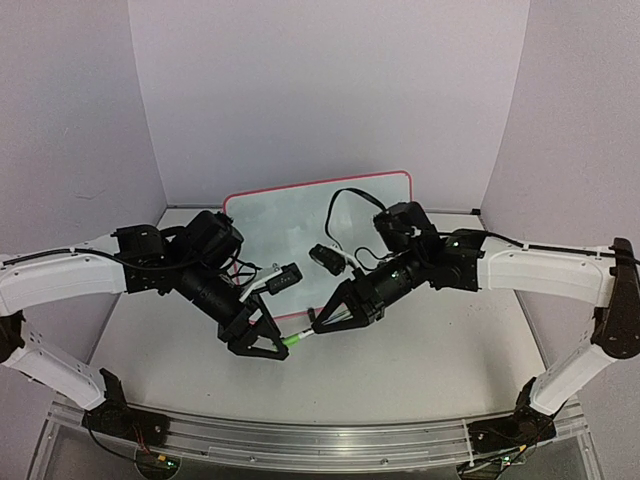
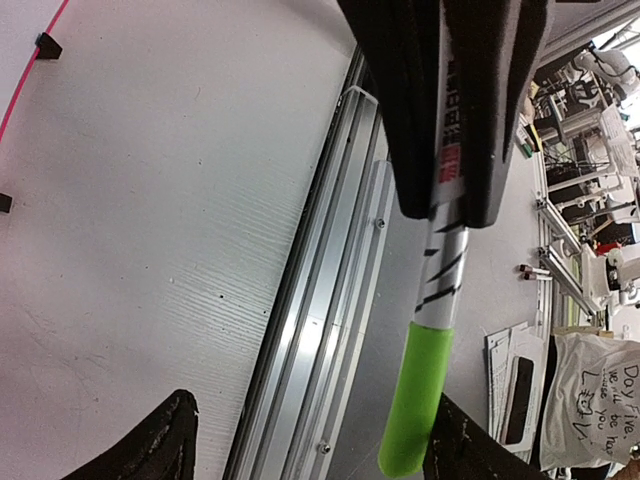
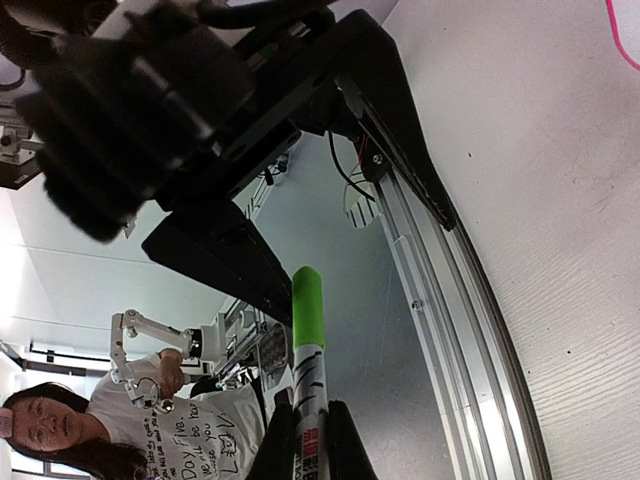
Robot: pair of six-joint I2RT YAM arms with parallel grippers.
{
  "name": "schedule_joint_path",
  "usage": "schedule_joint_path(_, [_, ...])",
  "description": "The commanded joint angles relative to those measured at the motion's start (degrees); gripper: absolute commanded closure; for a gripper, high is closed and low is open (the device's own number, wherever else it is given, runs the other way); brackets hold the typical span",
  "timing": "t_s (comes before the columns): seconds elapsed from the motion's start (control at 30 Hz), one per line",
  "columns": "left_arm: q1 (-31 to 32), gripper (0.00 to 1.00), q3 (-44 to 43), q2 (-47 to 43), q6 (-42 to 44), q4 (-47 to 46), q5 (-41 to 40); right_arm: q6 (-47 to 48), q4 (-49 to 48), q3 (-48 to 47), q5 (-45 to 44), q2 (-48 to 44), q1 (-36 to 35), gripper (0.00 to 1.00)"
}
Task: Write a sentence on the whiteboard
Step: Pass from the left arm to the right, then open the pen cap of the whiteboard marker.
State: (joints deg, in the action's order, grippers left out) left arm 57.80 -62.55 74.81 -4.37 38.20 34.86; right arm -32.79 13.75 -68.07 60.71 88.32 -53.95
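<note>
Uncapping seems the step in hand: the right claw [image 3: 310, 448] pinches the marker [image 2: 443, 250] by its barrel, so the left claw [image 2: 305, 445] should centre on the green cap [image 2: 415, 400], close squarely and pull straight along the barrel. It stands spread, the cap between its fingers, close against one. The whiteboard [image 1: 300, 215] sits on the bench [image 1: 440, 360] beyond both claws, with no writing showing.

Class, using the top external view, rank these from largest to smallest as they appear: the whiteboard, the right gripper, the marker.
1. whiteboard, clearly largest though farther from the camera.
2. right gripper.
3. marker, only its green-capped end showing.
</note>
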Motion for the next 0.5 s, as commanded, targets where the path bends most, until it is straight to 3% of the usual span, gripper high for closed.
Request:
schedule_joint_path(0.0, [-0.22,0.27,0.44,-1.89,-2.99,-6.25,2.13,1.39,-1.96,-0.74,0.3,-1.9,-0.3,1.0])
schedule_joint_path(0.23, [-0.23,0.45,0.76,-1.86,-5.58,-10.93,6.49,1.68,-2.63,-0.24,0.78,-1.54,-0.32,1.0])
schedule_joint_path(0.37, [-0.22,0.7,1.13,-1.24,-6.0,-11.61,8.7,1.7,-2.76,-0.13,0.35,-1.91,-0.34,1.0])
schedule_joint_path(0.47, [-0.22,0.96,1.96,-1.4,-6.0,-11.23,9.09,2.11,-2.76,0.14,-0.05,-2.37,-0.33,1.0])
